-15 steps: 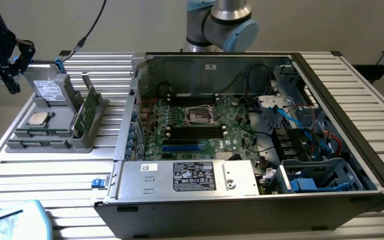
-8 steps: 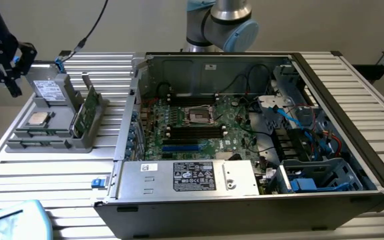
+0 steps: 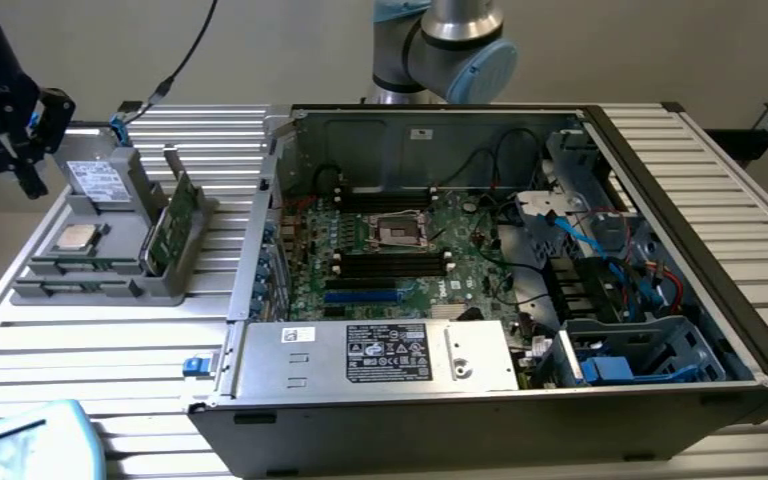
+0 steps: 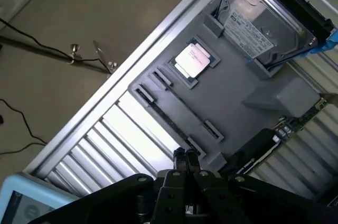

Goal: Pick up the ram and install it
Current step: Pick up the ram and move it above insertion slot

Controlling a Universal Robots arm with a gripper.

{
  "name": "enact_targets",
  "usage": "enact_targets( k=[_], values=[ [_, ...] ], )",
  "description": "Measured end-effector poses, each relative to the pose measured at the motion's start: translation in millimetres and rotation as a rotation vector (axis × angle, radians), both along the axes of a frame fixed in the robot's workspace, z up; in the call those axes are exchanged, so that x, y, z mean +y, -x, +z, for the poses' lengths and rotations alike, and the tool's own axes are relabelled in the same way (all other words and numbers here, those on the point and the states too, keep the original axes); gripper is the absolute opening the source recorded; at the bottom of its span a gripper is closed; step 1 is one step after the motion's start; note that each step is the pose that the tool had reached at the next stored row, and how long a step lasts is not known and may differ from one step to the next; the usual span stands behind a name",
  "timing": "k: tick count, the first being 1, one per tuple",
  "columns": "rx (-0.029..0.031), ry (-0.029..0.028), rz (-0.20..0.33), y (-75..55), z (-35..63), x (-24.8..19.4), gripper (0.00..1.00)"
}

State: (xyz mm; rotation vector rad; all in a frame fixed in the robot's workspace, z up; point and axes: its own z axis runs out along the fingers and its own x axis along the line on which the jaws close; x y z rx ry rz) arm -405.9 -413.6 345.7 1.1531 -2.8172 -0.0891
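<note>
gripper (image 3: 27,182) clenched, fingertips pressed together, grasping nothing. hangs over the exterior view's left end of the slatted tabletop (image 3: 104,350), beside the far corner of a grey tray (image 3: 157,288) and apart from it.

in the tray:
- a square silver cpu chip (image 3: 77,237), flat in its own shallow recess.
- a hard drive (image 3: 95,178), upright in the bay at the tray's far end in the exterior view.
- a tall green card with a metal bracket (image 3: 171,222), on edge along the side nearest the computer case.
- the ram (image 4: 168,121), in a long narrow slot between small clips, just beside the cpu chip. seen edge-on as a thin dark strip, chips and label too fine to make out.

from the wrist, gripper (image 4: 185,156) near one end of that slot, not touching the ram.

to the exterior view's right, an open computer case (image 3: 424,430) lying on its side on the tabletop. inside:
- a green motherboard (image 3: 478,250) with a cpu socket (image 3: 398,232) and rows of black memory slots (image 3: 384,263) on either side of it. cannot tell whether any slot is filled.
- a silver power supply (image 3: 384,352) with a printed label, along the near wall.
- a drive cage (image 3: 624,355) with blue parts, in the near right corner.
- black, blue and red cables looped beyond the cage.
</note>
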Motion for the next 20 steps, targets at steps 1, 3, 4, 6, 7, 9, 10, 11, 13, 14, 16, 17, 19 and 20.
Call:
enact_targets(
  k=[1,3,4,6,7,9,10,11,13,14,16,17,19,20],
  values=[
    [0.0,-0.0032,0.018,0.0,-0.4,0.0,0.11],
    [-0.0001,-0.0098,0.055,0.0,-1.3,0.0,0.11],
    [-0.0002,-0.0129,0.074,0.0,-1.7,0.0,0.11],
    [-0.0002,-0.0185,0.11,-0.1,-2.4,-0.1,0.11],
    [-0.0002,-0.0216,0.128,0.0,-2.7,-0.1,0.11],
    [-0.0003,-0.0283,0.164,0.0,-3.5,-0.1,0.11],
    [-0.0004,-0.0318,0.183,0.0,-4.0,-0.1,0.11],
    [-0.0004,-0.0351,0.201,0.0,-4.4,-0.1,0.11],
    [-0.0005,-0.0415,0.238,-0.1,-5.3,0.0,0.11],
    [-0.0005,-0.044,0.256,-0.1,-5.7,0.0,0.11],
    [0.0,-0.0479,0.292,-0.1,-6.6,-0.1,0.11],
    [0.0002,-0.0495,0.31,-0.1,-7.1,-0.1,0.11],
    [0.0006,-0.0514,0.346,-0.1,-8.1,-0.2,0.11],
    [0.0002,-0.052,0.36,0.0,-8.8,-0.1,0.11]
  ],
)
